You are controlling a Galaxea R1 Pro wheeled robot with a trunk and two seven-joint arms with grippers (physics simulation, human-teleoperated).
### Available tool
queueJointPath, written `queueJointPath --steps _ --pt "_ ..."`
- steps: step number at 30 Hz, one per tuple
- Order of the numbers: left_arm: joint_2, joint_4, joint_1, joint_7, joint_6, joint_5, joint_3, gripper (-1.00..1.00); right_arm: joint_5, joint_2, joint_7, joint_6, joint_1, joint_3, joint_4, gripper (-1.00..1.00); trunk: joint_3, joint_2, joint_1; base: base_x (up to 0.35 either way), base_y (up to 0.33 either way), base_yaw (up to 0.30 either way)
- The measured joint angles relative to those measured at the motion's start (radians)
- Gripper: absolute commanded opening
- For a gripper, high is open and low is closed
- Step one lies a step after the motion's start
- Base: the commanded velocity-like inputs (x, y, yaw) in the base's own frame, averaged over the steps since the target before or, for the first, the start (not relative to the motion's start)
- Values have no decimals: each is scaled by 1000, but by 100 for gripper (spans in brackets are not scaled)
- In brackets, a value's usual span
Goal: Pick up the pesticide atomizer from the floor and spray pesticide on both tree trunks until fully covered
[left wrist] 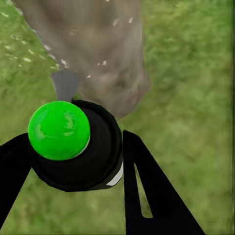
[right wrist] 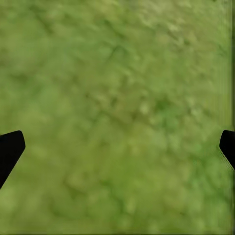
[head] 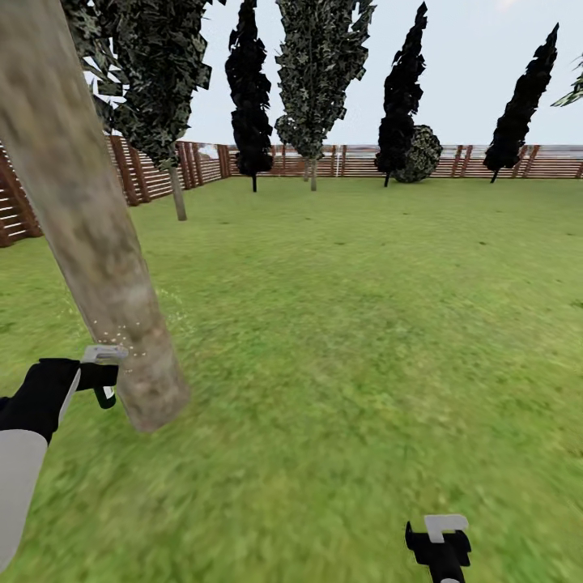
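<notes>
Spraying stage at the first tree. The left pincer (head: 104, 374) is pinching the pesticide atomizer (left wrist: 73, 147), which is off the floor and held just beside the base of the near tree trunk (head: 89, 235). In the left wrist view the bottle appears as a dark rounded body with a bright green cap, clamped between the two black fingers (left wrist: 147, 191), its grey nozzle aimed at the trunk. Fine whitish specks of pesticide (head: 121, 336) float around the lower trunk at nozzle height, and more lie scattered on the bark and the grass beside it in the wrist view.

The right pincer (head: 438, 544) hangs low over the lawn (head: 364, 324), spread and holding nothing; its wrist view shows bare grass between the two widely parted fingertips (right wrist: 10, 149).

Progress, as judged from these views: pickup is complete, and spraying of the near trunk is under way. The specks are sparse and confined to the lower part, so full coverage of this trunk does not appear to be reached. A second pale-trunked tree (head: 176, 190) stands well apart, near the slatted fence (head: 162, 166), and shows no specks at this range; that trunk probably remains to be treated in full.
</notes>
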Motion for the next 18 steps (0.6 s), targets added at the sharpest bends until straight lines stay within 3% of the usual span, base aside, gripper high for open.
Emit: queueJointPath --steps 11,18 --pt "0 1 0 40 0 4 3 -100 0 0 0 0 0 1 0 100 0 0 0 0 -273 9" --pt "0 0 0 40 0 3 3 -100 0 0 0 0 0 1 0 100 0 0 0 110 -259 257"
